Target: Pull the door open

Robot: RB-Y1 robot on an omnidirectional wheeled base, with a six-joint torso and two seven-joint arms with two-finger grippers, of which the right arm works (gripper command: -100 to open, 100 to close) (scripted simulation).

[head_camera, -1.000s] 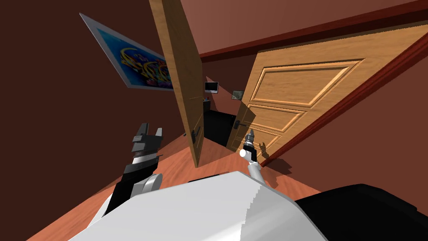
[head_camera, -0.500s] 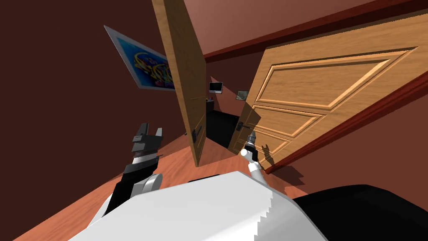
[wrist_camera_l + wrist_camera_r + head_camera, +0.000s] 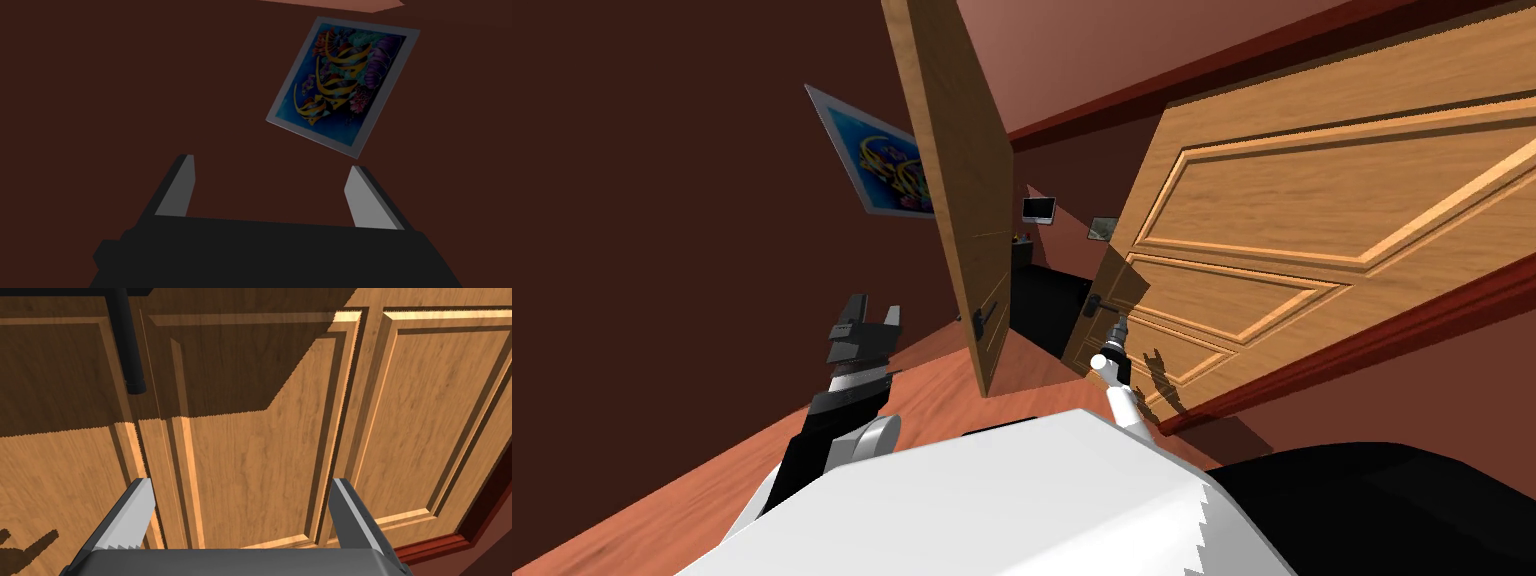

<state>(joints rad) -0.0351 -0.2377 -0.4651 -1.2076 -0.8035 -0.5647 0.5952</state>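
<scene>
Though apart, jaws (right) near handle (image 3: 125, 343)

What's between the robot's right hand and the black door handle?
Nothing: in the right wrist view, only bare wooden door panel lies between the open right gripper and the black handle.

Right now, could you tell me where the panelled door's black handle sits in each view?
Head view: black handle on the panelled door's edge, beyond the right gripper.
Right wrist view: handle ahead of the open fingers, off to one side.
Left wrist view: left gripper faces elsewhere.
Shared landmark: dark red trim.
</scene>
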